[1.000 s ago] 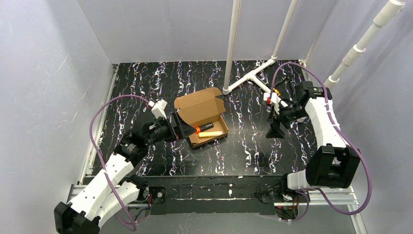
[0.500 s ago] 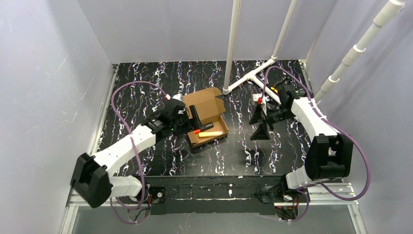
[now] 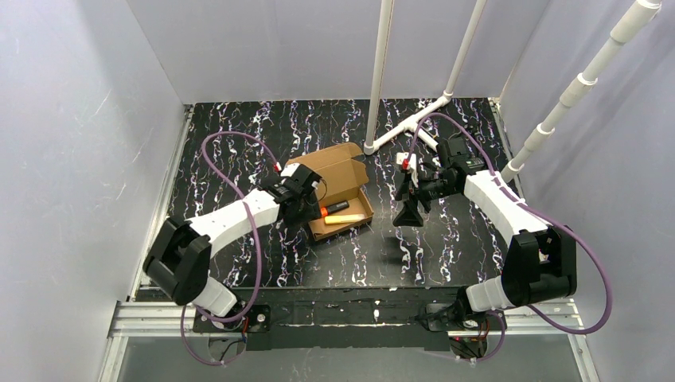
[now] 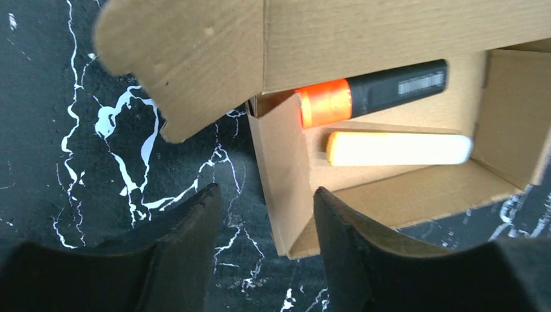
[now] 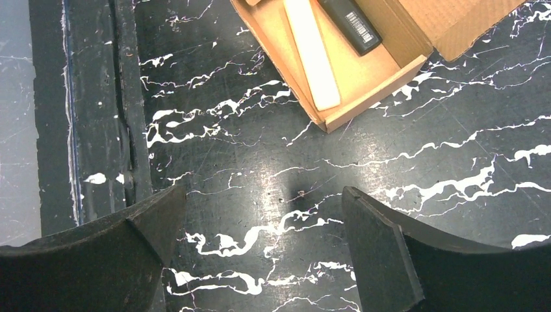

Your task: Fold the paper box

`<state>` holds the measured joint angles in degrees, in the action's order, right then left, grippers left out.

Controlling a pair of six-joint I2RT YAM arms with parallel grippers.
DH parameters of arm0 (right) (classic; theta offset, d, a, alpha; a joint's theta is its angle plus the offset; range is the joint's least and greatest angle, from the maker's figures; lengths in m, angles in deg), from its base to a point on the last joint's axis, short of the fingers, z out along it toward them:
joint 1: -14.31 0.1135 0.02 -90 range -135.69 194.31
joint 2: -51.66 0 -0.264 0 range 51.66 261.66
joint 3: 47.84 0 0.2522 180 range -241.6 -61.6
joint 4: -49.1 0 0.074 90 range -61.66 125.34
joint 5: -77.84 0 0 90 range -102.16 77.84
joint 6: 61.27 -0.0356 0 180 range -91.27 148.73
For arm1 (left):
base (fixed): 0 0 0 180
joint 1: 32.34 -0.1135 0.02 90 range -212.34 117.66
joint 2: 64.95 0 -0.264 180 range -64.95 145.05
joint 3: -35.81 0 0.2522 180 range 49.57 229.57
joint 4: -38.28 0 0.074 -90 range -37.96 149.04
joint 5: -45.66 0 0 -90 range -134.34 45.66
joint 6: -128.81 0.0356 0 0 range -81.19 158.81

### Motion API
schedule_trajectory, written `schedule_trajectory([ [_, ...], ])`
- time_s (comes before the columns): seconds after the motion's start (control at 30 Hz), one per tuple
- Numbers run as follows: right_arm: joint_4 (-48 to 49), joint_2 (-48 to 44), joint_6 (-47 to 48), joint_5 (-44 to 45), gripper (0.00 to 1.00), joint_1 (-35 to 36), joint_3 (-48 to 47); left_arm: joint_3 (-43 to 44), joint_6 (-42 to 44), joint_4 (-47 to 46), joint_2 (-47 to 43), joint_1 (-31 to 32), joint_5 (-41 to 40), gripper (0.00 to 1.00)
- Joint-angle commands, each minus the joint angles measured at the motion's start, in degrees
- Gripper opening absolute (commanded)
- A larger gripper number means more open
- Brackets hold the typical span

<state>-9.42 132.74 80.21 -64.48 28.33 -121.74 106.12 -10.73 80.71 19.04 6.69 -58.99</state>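
Brown paper box (image 3: 333, 173) lies crosswise, slightly skewed; lid rearward.

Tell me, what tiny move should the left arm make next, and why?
Probably squeeze the left pincer shut on the box at its side wall: that wall appears to sit between the pincer's open fingers, and the lid stands up, not yet folded over.

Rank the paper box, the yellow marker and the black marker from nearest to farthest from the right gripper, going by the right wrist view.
1. paper box: its near corner lies ahead of the right gripper, slightly right.
2. yellow marker: inside the box, on its nearer side.
3. black marker: inside, beyond the yellow one.
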Motion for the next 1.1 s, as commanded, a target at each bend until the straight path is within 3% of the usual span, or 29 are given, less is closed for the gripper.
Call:
schedule_trajectory([
  [0.0,1.6,0.1,-1.4,0.2,0.98,0.4,0.2,0.5,-0.7,-0.6,3.0,0.2,-2.4,0.48],
  [0.4,-0.4,1.0,0.6,-0.6,0.98,0.4,0.0,2.6,2.2,0.6,9.6,0.2,-5.3,0.22],
  [0.57,-1.0,1.5,1.1,-0.5,0.98,0.5,-0.1,4.1,5.7,1.2,10.7,0.2,-7.2,0.0],
  [0.87,-1.1,2.0,1.4,-0.2,0.98,0.6,0.3,9.4,14.1,3.8,13.8,0.2,-8.7,0.0],
  [0.97,-1.0,2.4,1.3,-0.1,0.98,0.7,0.5,11.7,14.3,6.0,15.2,0.2,-8.2,0.24],
  [1.07,-0.5,2.7,1.0,-0.1,0.98,1.0,0.6,12.9,13.9,7.1,14.8,0.2,-6.8,0.35],
])
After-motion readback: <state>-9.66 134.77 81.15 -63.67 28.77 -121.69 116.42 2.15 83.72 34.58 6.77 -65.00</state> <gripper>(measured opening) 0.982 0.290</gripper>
